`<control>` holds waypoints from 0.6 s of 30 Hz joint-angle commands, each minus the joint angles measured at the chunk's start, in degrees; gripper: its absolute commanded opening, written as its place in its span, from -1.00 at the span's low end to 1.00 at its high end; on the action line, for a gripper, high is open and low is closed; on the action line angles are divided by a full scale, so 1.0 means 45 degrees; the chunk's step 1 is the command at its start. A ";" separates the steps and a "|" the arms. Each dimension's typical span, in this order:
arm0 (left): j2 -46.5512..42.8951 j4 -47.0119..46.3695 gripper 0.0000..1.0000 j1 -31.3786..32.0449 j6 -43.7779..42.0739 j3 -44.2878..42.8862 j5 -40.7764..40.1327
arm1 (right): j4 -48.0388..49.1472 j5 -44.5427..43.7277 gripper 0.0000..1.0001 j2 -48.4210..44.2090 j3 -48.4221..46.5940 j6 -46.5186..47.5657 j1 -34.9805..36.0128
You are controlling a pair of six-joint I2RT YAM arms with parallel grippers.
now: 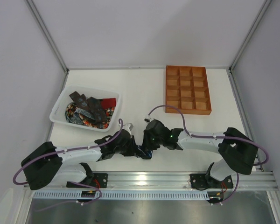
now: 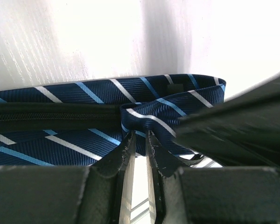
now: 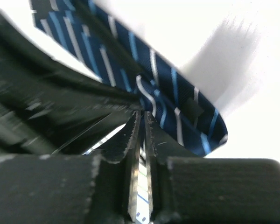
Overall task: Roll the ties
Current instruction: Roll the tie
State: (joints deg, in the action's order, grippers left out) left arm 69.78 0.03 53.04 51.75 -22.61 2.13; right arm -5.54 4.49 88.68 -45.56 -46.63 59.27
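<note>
A navy tie [image 1: 141, 152] with light-blue and white diagonal stripes lies between my two grippers near the table's front edge. In the left wrist view the tie [image 2: 84, 93] runs across, folded back on itself at the right end. My left gripper [image 2: 139, 135] is shut on a small fold of it at the fingertips. My right gripper [image 3: 143, 114] comes from the opposite side. Its jaws are almost together, and the tips are over a bunched part of the tie [image 3: 177, 98]. The two grippers [image 1: 133, 149] [image 1: 148, 145] nearly touch. More ties [image 1: 91, 109], dark, red and patterned, lie piled in the white basket [image 1: 60, 100].
An orange-brown compartment tray [image 1: 167, 88] stands at the back right. The white basket is at the left, just beyond the left arm. The metal rail [image 1: 149, 178] with the arm bases runs along the near edge. The right arm's dark body [image 2: 238, 126] crowds the left wrist view.
</note>
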 commanded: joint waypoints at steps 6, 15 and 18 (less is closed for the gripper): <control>0.0431 -0.0573 -0.60 -0.0145 -0.0522 -0.0326 0.0210 | -0.2321 -0.0899 -0.22 -0.2263 -0.1028 0.0889 -0.0006; 0.0373 -0.0359 -0.61 -0.0145 -0.0620 -0.0619 0.0269 | -0.2053 -0.0143 0.43 -0.4432 0.1329 0.1241 -0.0725; 0.0392 -0.0281 -0.60 -0.0145 -0.0659 -0.0678 0.0249 | -0.0900 0.0914 0.47 -0.4961 0.2367 0.1553 -0.1021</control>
State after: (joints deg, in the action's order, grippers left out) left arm 71.50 -1.04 52.73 50.43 -23.42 3.20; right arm -13.98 4.21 68.14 -38.70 -41.85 56.05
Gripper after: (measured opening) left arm 0.198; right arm 0.729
